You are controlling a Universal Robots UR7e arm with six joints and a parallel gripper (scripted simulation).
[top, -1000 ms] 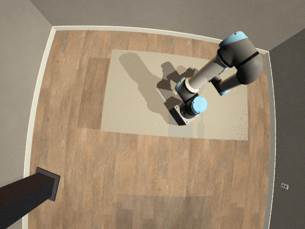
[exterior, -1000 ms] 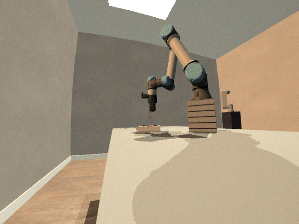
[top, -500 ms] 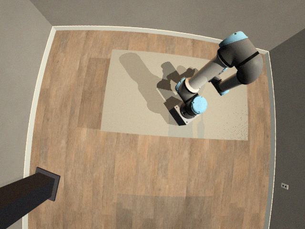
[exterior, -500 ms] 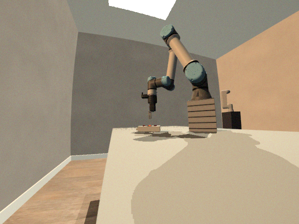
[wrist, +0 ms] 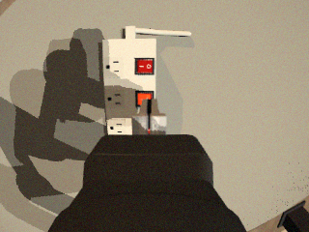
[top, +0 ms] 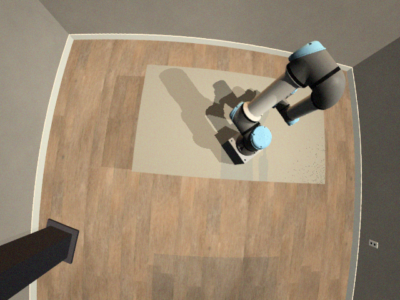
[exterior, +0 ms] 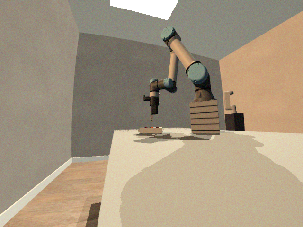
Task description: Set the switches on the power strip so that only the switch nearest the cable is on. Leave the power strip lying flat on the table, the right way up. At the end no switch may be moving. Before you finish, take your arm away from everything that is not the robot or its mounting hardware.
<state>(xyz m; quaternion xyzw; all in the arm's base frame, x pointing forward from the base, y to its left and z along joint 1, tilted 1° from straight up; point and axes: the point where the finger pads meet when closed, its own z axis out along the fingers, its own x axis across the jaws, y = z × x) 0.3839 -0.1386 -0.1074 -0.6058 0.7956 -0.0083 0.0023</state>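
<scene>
A white power strip [wrist: 131,84] lies flat on the table, the right way up, with its cable stub [wrist: 164,33] at the far end in the wrist view. A red switch [wrist: 145,66] sits nearest the cable, and a brighter orange-red one [wrist: 145,97] is just behind it. The near end of the strip is hidden by my gripper body. My gripper [wrist: 149,107] is shut on nothing, fingertips together over the strip's near part. In the exterior view the gripper [exterior: 151,118] hangs a little above the strip [exterior: 150,130]. In the top view the arm's wrist [top: 250,139] covers the strip.
The robot's ribbed base [exterior: 204,117] stands on the table to the right of the strip. A dark box with a beige fixture [exterior: 234,121] stands behind the table at the right. The table's left edge [exterior: 110,158] runs close to the strip.
</scene>
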